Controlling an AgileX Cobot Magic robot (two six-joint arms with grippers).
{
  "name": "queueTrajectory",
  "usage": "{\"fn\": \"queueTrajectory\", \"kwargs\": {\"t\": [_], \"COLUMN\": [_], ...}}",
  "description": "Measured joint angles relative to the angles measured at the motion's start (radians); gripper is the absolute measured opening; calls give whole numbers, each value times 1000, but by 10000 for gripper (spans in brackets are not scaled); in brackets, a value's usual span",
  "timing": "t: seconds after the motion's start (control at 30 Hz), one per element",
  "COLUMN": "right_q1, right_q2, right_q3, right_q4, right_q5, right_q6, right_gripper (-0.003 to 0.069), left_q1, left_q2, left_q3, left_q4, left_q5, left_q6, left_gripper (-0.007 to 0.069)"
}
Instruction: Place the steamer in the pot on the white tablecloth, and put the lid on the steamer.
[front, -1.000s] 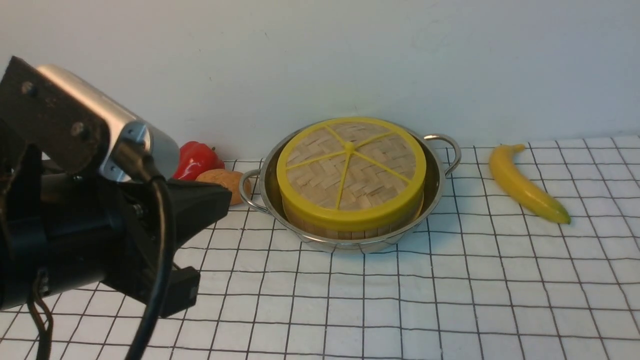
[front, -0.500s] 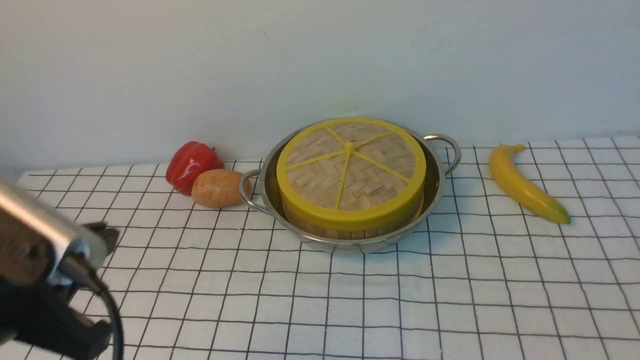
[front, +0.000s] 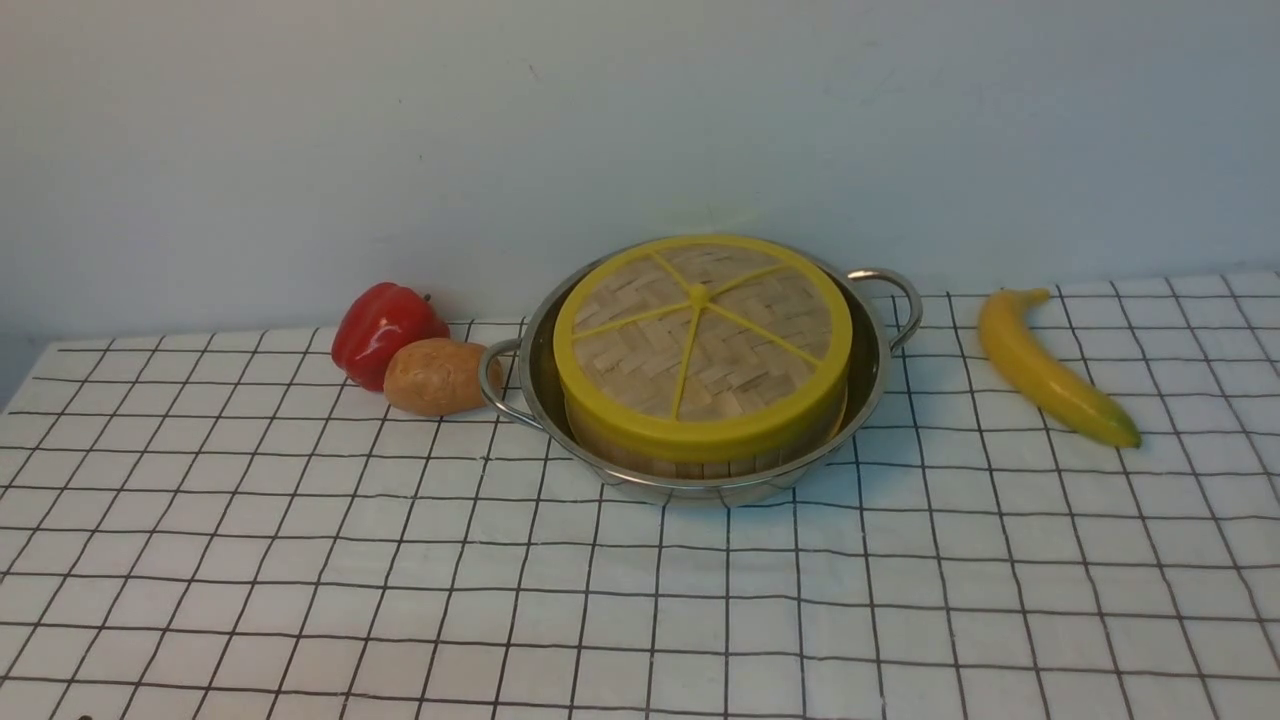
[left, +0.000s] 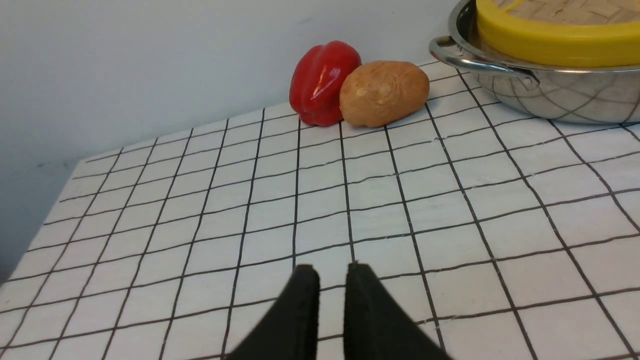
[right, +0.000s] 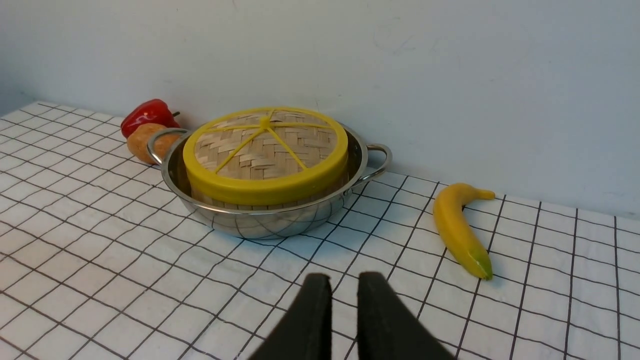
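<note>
The pot (front: 865, 385) stands on the white tablecloth (front: 640, 600) near the back wall. The steamer (front: 700, 462) sits inside it, only its slatted wall showing; its contents are hidden. The lid (front: 702, 340) lies flat on top of the steamer. Pot (right: 265, 222) and lid (right: 265, 150) also show in the right wrist view, and partly in the left wrist view, pot (left: 540, 95), lid (left: 555, 42). My left gripper (left: 331, 272) is shut and empty over bare cloth. My right gripper (right: 344, 280) is part open and empty, short of the pot. Neither gripper shows in the front view.
A red pepper (front: 385, 320) and a potato (front: 437, 376) lie left of the pot, touching each other. A banana (front: 1050, 370) lies to the right. A pale wall runs close behind. The cloth's left edge shows in the left wrist view.
My left arm has drawn back down and to the left, out of the front view. The pot, steamer and lid have not moved.
</note>
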Motion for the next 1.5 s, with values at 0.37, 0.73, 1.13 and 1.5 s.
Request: {"fn": "queueTrajectory", "kwargs": {"t": [0.37, 0.73, 1.13, 1.5], "right_q1": [0, 0, -233, -381], "right_q2": [0, 0, -2, 0], "right_q3": [0, 0, 262, 603], "right_q4": [2, 3, -151, -170], "right_q5": [0, 0, -490, -813], "right_q6": [0, 22, 20, 38], "right_gripper": [148, 170, 190, 213], "left_q1": [1, 1, 1, 1], "left_q2": [-7, -7, -7, -8], "left_q3": [1, 1, 1, 1], "left_q4": [20, 20, 20, 20], "left_q5": [0, 0, 0, 0], "left_q6": [1, 1, 1, 1], "left_gripper": [97, 117, 139, 158]}}
